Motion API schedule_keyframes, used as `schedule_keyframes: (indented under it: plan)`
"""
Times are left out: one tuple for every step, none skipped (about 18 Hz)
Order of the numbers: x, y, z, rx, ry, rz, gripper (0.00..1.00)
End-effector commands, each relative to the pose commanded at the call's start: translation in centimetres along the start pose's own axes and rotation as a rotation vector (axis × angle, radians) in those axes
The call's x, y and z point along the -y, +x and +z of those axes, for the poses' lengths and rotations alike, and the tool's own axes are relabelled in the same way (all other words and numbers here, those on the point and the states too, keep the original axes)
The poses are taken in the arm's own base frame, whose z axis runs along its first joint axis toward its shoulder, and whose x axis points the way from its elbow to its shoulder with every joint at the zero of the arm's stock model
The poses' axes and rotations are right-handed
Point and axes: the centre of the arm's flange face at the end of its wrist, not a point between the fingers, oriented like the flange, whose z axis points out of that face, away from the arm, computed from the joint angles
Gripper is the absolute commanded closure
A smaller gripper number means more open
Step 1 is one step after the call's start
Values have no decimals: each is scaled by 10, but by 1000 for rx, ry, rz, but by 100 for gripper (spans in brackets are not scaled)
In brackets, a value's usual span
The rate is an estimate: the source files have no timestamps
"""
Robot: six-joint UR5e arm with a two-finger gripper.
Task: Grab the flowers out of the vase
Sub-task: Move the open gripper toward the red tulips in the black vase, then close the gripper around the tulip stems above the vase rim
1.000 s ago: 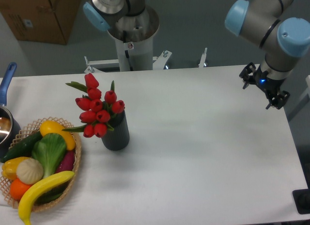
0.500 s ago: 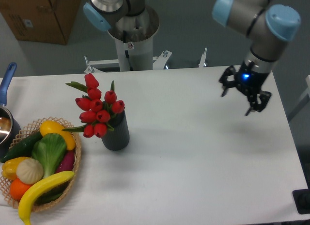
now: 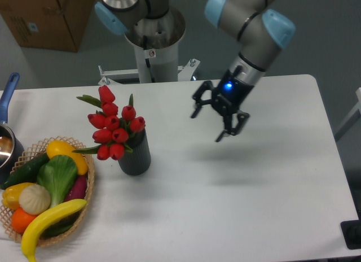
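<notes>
Since the earlier frames the arm has swung from the right edge of the surface (image 3: 271, 205) toward its middle, carrying the gripper (image 3: 221, 119) steadily leftward; it now hangs above the surface a little back of centre, with a faint shadow under it and nothing between its fingers. Its jaws stand spread apart, one dark finger reaching left and the other down to the right, and a small blue light glows on the wrist. The flowers (image 3: 114, 126) have not moved: the bunch of red tulip buds leans up and to the left out of the vase (image 3: 135, 154), with green leaves poking out at either side. The vase, a short dark cylinder, stands in the left half of the surface, just beside the wicker basket (image 3: 84, 202) of vegetables that sits at the front left corner. A blue-handled pot (image 3: 7, 143) shows at the left edge, and a cardboard box (image 3: 51, 16) lies on the floor behind. The travel has closed much of the distance, yet the gripper is well apart from the bunch and to its right, so the task looks to be in its approach step, with no grasp begun. The next move probably calls for further leftward travel and a descent onto the stems or buds above the vase mouth, without knocking the light vase over.
</notes>
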Motion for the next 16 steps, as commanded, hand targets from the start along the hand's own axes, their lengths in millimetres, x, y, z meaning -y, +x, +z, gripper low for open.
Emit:
schedule_keyframes:
  plan:
    - [4, 3, 5, -12, 12, -1, 0]
    - [9, 8, 16, -35, 21, -2, 0]
    - [13, 13, 26, -55, 30, -3, 0]
    - [16, 19, 35, -74, 37, -1, 0]
    - [19, 24, 43, -91, 45, 0, 0]
    - [20, 31, 52, -111, 50, 1, 0]
    - [24, 37, 61, -129, 64, 7, 0]
    - [26, 39, 64, -136, 75, 0, 0]
    - [28, 40, 67, -141, 88, -7, 0]
    - [35, 44, 73, -153, 99, 1, 0]
    - [37, 48, 77, -166, 104, -6, 0]
    - [41, 52, 82, -176, 101, -20, 0]
    - [44, 57, 88, -192, 98, -28, 0]
    - [47, 60, 92, -202, 97, -24, 0]
    - [49, 61, 94, -206, 98, -22, 0]
    - [49, 63, 96, -212, 97, -22, 0]
